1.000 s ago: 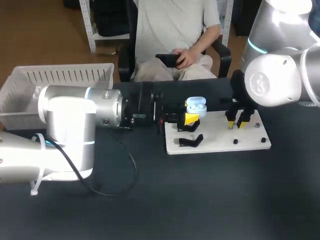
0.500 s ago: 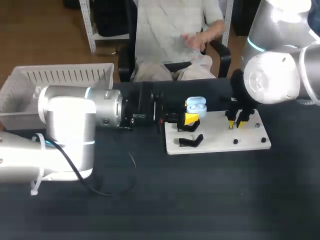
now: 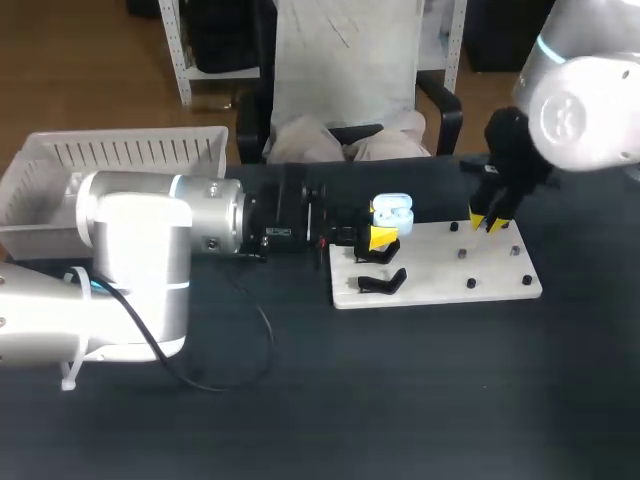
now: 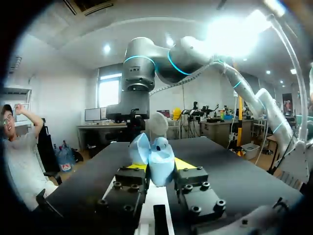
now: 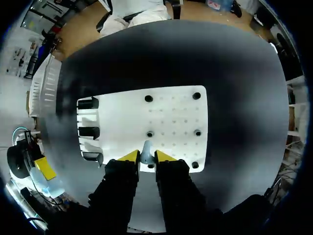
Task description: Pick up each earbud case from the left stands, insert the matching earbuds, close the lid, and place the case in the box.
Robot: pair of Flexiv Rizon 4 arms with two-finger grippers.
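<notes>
A pale blue earbud case (image 3: 392, 210) with its lid up is held over the white board's (image 3: 440, 275) left end; my left gripper (image 3: 383, 238) is shut on it. In the left wrist view the case (image 4: 160, 160) sits upright between the yellow tips, lid (image 4: 140, 148) tilted back. My right gripper (image 3: 488, 222) hangs above the board's far right part. In the right wrist view it (image 5: 146, 156) is shut on a small grey-white earbud (image 5: 146, 151), lifted off the board (image 5: 171, 117).
Black stands (image 3: 381, 283) sit at the board's left end, seen also as three black stands (image 5: 89, 131) from the right wrist. Small black pegs (image 3: 470, 283) dot the board. A white slatted box (image 3: 120, 160) stands at the far left.
My right gripper has narrowed onto the earbud, then risen above the board. The left arm and case have not moved.
</notes>
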